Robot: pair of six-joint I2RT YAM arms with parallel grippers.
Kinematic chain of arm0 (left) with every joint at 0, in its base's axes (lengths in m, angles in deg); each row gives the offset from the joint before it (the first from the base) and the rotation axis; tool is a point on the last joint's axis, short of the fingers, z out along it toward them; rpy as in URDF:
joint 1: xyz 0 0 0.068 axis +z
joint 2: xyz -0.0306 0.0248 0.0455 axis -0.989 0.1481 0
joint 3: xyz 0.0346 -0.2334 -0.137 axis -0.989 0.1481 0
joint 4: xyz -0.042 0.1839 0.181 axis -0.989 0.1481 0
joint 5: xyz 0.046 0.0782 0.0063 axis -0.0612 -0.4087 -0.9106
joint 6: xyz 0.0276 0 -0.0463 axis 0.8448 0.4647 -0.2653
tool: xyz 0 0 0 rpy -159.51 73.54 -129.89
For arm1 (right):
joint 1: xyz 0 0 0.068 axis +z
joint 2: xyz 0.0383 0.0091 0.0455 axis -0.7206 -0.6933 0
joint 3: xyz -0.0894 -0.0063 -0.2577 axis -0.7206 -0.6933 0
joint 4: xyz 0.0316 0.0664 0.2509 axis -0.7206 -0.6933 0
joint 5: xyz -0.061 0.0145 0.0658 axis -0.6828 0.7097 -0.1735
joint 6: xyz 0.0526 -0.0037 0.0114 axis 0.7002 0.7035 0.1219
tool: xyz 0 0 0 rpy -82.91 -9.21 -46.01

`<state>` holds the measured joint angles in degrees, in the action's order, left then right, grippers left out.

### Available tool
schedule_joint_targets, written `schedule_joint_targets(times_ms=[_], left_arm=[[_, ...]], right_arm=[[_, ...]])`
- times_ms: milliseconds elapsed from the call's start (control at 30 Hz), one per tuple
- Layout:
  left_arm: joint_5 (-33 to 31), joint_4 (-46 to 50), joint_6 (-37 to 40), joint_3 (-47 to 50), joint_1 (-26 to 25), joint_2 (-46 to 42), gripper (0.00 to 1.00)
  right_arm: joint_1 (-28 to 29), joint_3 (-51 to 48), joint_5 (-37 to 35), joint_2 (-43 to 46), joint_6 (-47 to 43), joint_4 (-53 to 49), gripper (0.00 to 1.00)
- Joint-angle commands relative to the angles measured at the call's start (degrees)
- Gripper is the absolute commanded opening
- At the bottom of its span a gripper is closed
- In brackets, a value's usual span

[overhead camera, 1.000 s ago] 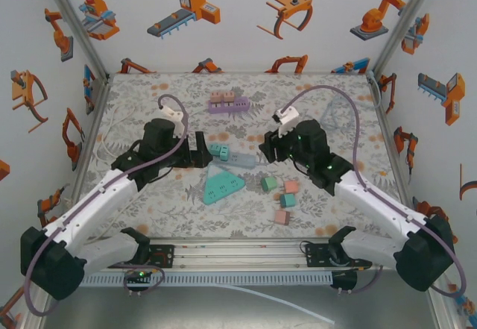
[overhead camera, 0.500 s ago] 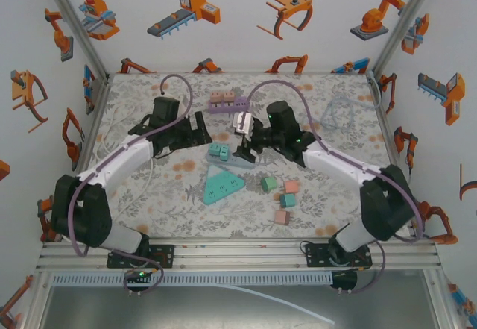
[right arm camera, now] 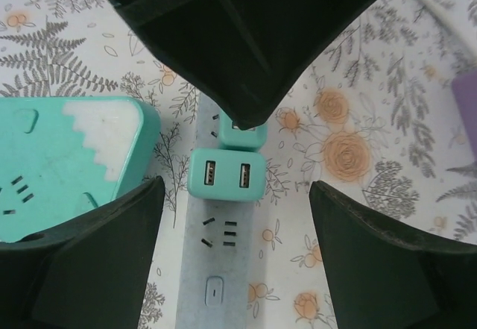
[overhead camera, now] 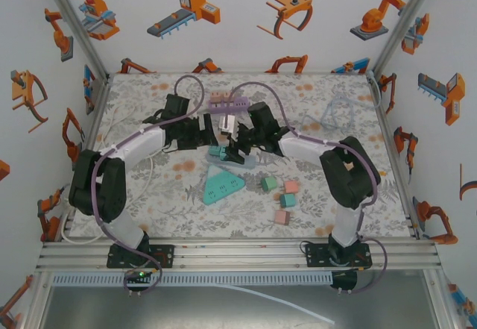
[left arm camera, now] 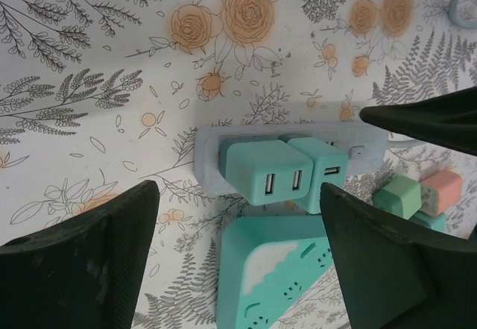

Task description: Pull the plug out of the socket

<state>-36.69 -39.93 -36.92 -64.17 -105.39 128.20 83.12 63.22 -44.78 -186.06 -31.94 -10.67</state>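
A cloth printed with grey ferns and orange roses covers the whole table. Around it stand white walls dotted with orange robot stickers, with bare metal posts running up the back corners. At the middle of the top view, a grey-blue socket strip lies flat on the cloth with two teal plugs seated in it side by side. The two-port plug is a squat, rounded cube showing a pair of USB slots. The second plug, touching it, is narrower and has a single slot. The right wrist view shows bare pin holes and a switch on the strip below the plugs. Just below the strip in the top view sits a teal triangular socket block with a white zigzag band. Lower right of it lie loose cubes in green and pink. A purple strip carrying its own plugs lies toward the back wall. The left gripper hangs over the plugs with its jaws spread wide, and both fingers stand clear of the teal cubes. The right gripper faces it from the other side, also spread wide and holding nothing. Part of the second plug is hidden there under the other arm's dark finger.
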Motion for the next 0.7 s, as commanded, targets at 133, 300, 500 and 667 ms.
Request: schedule_joint_targets(times_ms=[133, 300, 500, 667], left_arm=[[0.73, 1.75, 2.62, -1.77, 0.35, 3.76, 0.78], [-0.53, 3.21, 3.75, -1.7, 0.37, 4.53, 0.73], [-1.83, 5.69, 5.3, -0.83, 0.36, 3.75, 0.68], [-2.78, 7.31, 7.23, -0.73, 0.41, 3.93, 0.63]], right_arm=[[0.6, 2.55, 0.38, -3.15, 3.12, 3.54, 0.63], [0.73, 3.24, 1.38, -4.67, 3.12, 2.54, 0.58], [0.78, 3.96, 2.28, -6.13, 4.17, 2.4, 0.46], [0.78, 3.97, 2.24, -6.48, 4.11, 2.05, 0.4]])
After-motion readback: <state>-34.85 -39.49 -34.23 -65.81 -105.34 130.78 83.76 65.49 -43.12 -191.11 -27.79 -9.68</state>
